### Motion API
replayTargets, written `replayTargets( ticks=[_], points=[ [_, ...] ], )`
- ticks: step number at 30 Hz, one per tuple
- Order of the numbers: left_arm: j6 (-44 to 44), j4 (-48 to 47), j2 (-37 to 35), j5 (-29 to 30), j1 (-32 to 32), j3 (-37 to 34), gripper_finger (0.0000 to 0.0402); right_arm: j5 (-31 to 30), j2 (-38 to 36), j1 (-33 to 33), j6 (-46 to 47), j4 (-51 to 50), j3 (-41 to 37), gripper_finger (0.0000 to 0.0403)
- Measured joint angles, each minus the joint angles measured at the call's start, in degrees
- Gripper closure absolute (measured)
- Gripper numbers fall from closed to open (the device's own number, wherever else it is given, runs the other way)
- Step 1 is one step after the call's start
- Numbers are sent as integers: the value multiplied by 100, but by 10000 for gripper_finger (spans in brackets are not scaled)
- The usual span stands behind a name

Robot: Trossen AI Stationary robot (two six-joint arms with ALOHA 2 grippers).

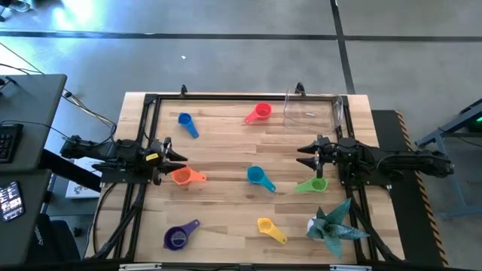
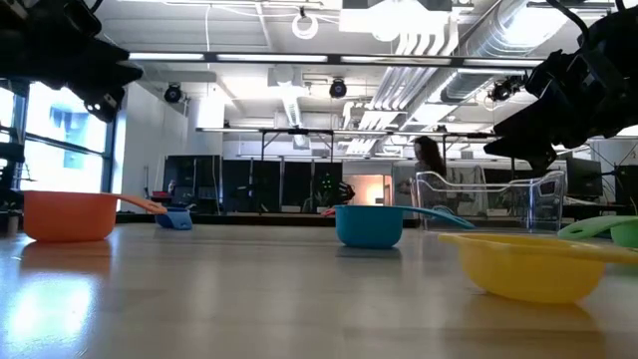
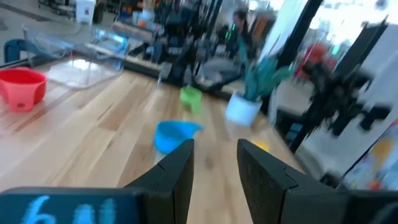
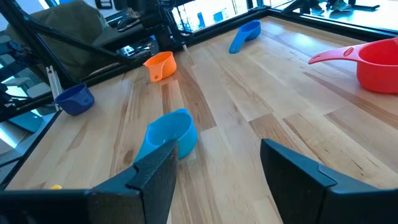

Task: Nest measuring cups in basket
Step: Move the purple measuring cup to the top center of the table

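Nearest the low camera sits the yellow cup [image 2: 533, 263], at the lower right of that frame, with the teal cup [image 2: 369, 225] behind it at centre and the orange cup [image 2: 70, 215] at the left. Seen from above, the clear basket [image 1: 315, 111] stands empty at the upper right of the wooden table [image 1: 226, 150], the red cup [image 1: 260, 113] just beside it on its left. Blue cup [image 1: 187, 124] lies upper left, purple cup [image 1: 179, 236] lower left, green cup [image 1: 312, 184] right of centre, near the spiky plant [image 1: 331, 224]. Both arms hover above the boards: the left gripper [image 1: 177, 156] at the left edge, just above the orange cup, fingers [image 3: 177, 171] parted and holding nothing; the right gripper [image 1: 307, 155] over the green cup, fingers [image 4: 155, 177] spread wide, also empty. A blurred figure, probably a person [image 2: 431, 160], shows in the room behind.
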State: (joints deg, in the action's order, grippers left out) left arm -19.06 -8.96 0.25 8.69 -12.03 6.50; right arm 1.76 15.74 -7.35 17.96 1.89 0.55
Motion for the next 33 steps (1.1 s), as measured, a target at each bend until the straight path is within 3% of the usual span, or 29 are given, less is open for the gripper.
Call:
replayTargets(
  ticks=[9,17,21,33],
  points=[
    [-420,209,119,308,-2,736,289,0,1,0,0,0,1,182],
    [-150,26,860,968,0,1593,289,0,-1,0,0,0,1,182],
    [-120,-456,1364,1207,0,2007,289,-2,0,0,0,0,0,182],
    [-407,-2496,2668,1105,0,3584,289,-2,-1,1,0,-2,1,182]
  ],
)
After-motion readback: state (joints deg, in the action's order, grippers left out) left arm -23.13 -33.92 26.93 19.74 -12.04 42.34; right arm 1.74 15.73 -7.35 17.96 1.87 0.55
